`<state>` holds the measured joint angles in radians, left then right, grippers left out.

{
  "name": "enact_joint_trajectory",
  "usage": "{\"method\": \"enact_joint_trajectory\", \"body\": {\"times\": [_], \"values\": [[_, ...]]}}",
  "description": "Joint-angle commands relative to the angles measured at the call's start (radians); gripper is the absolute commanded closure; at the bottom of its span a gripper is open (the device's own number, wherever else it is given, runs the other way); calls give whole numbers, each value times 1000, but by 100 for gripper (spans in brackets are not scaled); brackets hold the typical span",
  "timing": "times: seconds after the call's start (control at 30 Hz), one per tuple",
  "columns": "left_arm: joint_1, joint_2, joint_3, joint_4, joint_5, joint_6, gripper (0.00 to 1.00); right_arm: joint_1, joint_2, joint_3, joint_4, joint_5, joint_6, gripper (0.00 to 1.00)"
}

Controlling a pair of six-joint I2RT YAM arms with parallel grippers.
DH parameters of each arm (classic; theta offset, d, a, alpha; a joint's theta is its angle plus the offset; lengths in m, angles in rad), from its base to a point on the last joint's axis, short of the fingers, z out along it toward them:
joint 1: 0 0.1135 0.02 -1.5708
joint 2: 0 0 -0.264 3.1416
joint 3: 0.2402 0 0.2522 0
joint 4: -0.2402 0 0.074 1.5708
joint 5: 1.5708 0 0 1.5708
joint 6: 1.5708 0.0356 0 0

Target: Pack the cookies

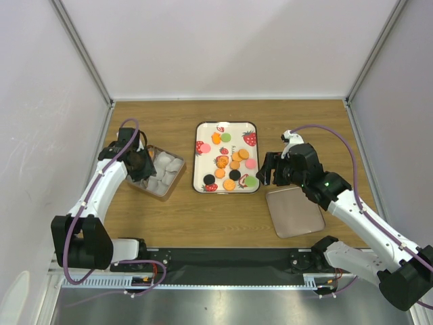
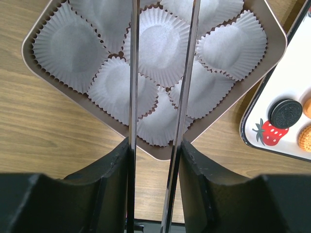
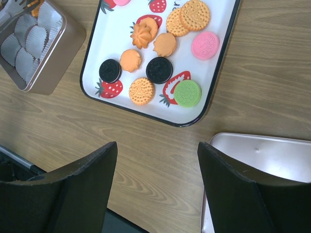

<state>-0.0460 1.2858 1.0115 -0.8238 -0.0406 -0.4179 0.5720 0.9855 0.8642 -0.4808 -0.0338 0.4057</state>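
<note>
The cookies (image 1: 230, 166) lie on a white strawberry-print tray (image 1: 206, 154): orange, pink, green and black discs (image 3: 160, 70). My left gripper (image 1: 139, 164) hovers over a tin (image 1: 174, 181) lined with white paper cups (image 2: 160, 43). Its fingers (image 2: 114, 165) press on the two arms of metal tongs (image 2: 133, 87), whose blades stand apart with nothing seen between them; their tips show in the tin. One black cookie (image 2: 286, 112) shows on the tray's corner (image 2: 252, 127). My right gripper (image 1: 274, 169) hangs open (image 3: 158, 145) above bare wood, just right of the tray.
A flat metal lid (image 1: 294, 211) lies to the right of the tray's near end, under my right finger (image 3: 262, 155). The tin's wall (image 3: 58, 73) sits left of the tray (image 3: 114, 34). White walls enclose the wooden table.
</note>
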Motion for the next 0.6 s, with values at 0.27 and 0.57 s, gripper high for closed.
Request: {"method": "enact_joint_trajectory", "body": {"times": [0.27,0.57], "values": [[8,-48,38,9,1,16,55,8,-4,-4,25,12,-16,27],[-34,-126,151,-77,-39,51,55,8,-1,-4,30,17,-18,26]]}}
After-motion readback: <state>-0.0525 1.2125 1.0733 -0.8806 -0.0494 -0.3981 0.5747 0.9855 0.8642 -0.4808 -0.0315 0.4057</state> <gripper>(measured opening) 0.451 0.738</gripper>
